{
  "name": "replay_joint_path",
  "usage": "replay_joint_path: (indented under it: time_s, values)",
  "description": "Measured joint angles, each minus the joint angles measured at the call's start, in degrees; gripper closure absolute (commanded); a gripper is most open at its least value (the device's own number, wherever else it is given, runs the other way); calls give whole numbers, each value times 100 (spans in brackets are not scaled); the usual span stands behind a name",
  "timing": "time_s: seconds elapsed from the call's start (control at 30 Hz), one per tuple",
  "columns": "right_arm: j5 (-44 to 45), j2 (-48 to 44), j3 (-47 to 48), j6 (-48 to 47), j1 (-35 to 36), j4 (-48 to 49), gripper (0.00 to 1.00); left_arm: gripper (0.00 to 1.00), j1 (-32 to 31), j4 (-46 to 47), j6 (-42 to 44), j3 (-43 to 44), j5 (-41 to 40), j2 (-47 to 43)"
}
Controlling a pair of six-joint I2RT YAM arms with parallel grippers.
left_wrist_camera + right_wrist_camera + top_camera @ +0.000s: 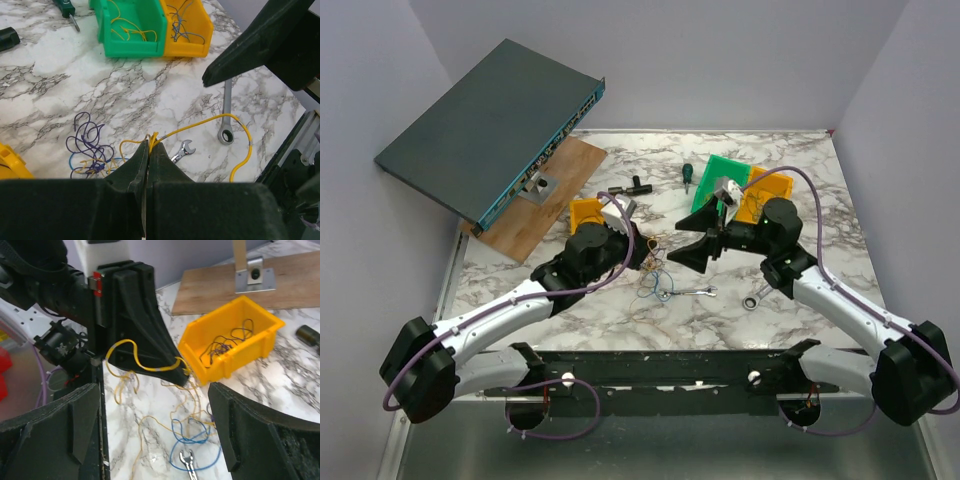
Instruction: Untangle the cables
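The cables (pixel 655 285) lie as a loose bunch of thin blue, purple and yellow loops on the marble table between the two arms. My left gripper (pixel 150 143) is shut on a yellow cable (pixel 240 131), which arcs out to the right past its tips. The purple and blue loops (pixel 86 146) lie just left of it. My right gripper (pixel 155 435) is wide open above the blue loop (pixel 196 449), with nothing between its fingers. In the top view the left gripper (pixel 646 256) and the right gripper (pixel 692 240) face each other, close together.
A small wrench (pixel 696 291) and a ratchet wrench (pixel 755 297) lie by the bunch. A yellow bin (pixel 230 337) holding wires stands behind the left gripper. A green bin (pixel 131 25) and another yellow bin (pixel 187 24) stand far right. A screwdriver (pixel 687 176), a wooden board (pixel 542 200) and a tilted network switch (pixel 490 125) are at the back.
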Motion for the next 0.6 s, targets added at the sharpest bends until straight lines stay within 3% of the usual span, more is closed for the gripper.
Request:
replay_joint_path:
  time_s: [0.43,0.53,0.6]
  values:
    - [605,857,793,-280,1008,-522,0,100,-177,-608,66,330,-501,87]
    - [772,1032,850,-365,1045,-634,8,100,-177,-645,57,343,-498,76]
    - [868,1104,857,-431,1058,-704,21,100,-177,-654,13,343,-479,42]
